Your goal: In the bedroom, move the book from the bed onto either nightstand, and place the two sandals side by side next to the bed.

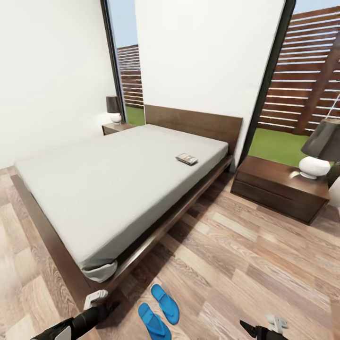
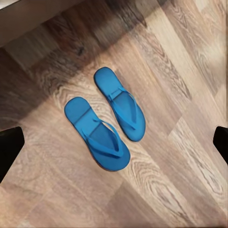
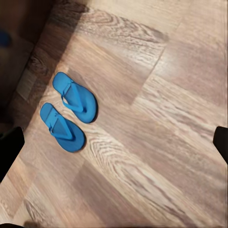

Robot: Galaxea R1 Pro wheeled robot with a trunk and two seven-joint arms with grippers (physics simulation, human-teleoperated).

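Observation:
The book lies flat on the off-white mattress of the bed, near the headboard on the right side. Two blue sandals lie side by side on the wood floor just off the bed's near corner. They also show in the left wrist view as sandals and in the right wrist view as sandals. My left gripper hangs open above them. My right gripper is open too, over bare floor to their right. Both are empty.
A nightstand with a white-based lamp stands right of the bed, another nightstand with a lamp at the far side. Tall windows flank the headboard. Open plank floor stretches between the bed and the right nightstand.

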